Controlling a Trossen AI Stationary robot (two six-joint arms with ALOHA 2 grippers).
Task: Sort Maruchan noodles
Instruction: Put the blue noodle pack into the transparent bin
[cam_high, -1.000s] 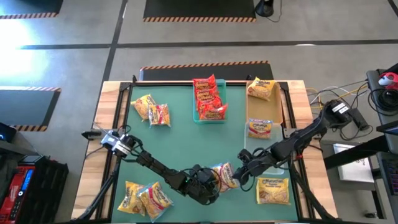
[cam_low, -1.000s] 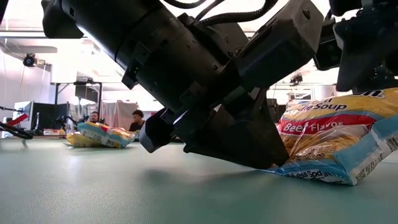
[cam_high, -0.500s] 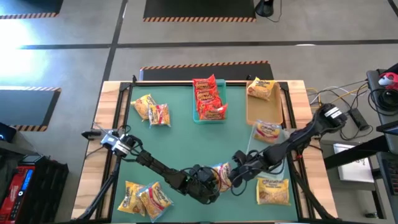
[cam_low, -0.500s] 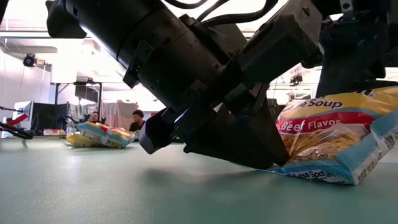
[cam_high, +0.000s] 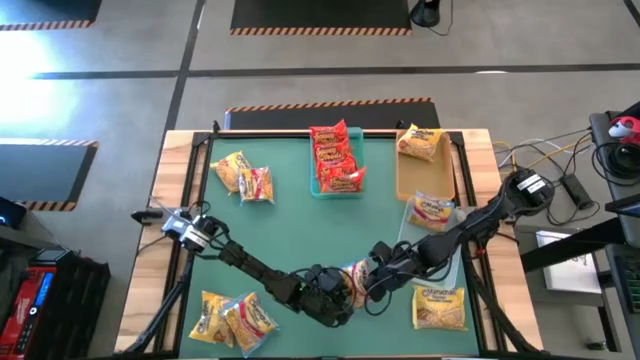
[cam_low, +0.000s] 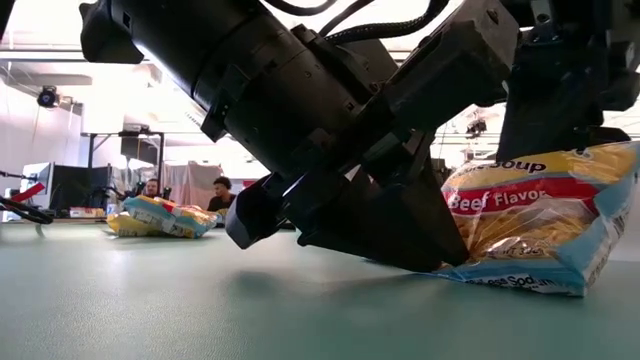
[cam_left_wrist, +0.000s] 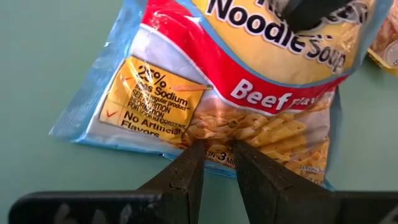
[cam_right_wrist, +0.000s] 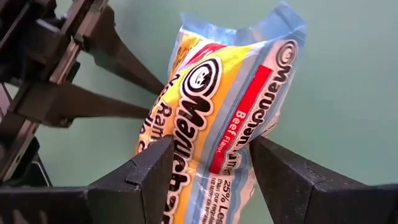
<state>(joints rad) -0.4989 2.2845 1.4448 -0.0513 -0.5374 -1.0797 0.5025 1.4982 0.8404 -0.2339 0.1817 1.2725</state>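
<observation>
A Maruchan noodles packet (cam_left_wrist: 249, 81), yellow with a red "Beef" band and blue edges, stands tilted up near the table's front middle (cam_high: 356, 280). My left gripper (cam_left_wrist: 219, 144) is shut on its lower edge and shows in the high view (cam_high: 335, 292). My right gripper (cam_right_wrist: 211, 149) is open over the packet's upper part (cam_low: 540, 165), one finger on each side. Red packets (cam_high: 335, 158) lie in a teal tray at the far edge. My left gripper pinches the packet's sealed lower edge (cam_left_wrist: 217, 138) between its two fingertips, slanting down from the table's left. The packet rises tilted from the hold, its bottom edge (cam_low: 520, 285) on the table. My right gripper comes from above; whether its fingers (cam_right_wrist: 155, 162) touch the packet, I cannot tell.
Yellow-orange packets lie at the far left (cam_high: 245, 175) and near left (cam_high: 230, 318). A tan tray (cam_high: 420, 178) at the far right holds one packet, another (cam_high: 430, 210) lies just nearer, and one (cam_high: 440, 305) lies near right. People sit far behind the table (cam_low: 220, 192).
My right gripper has moved toward the table's left and come over the tilted packet, turning a little, so that its fingers now stand on either side of the packet's top. The opening between its fingers looks unchanged.
</observation>
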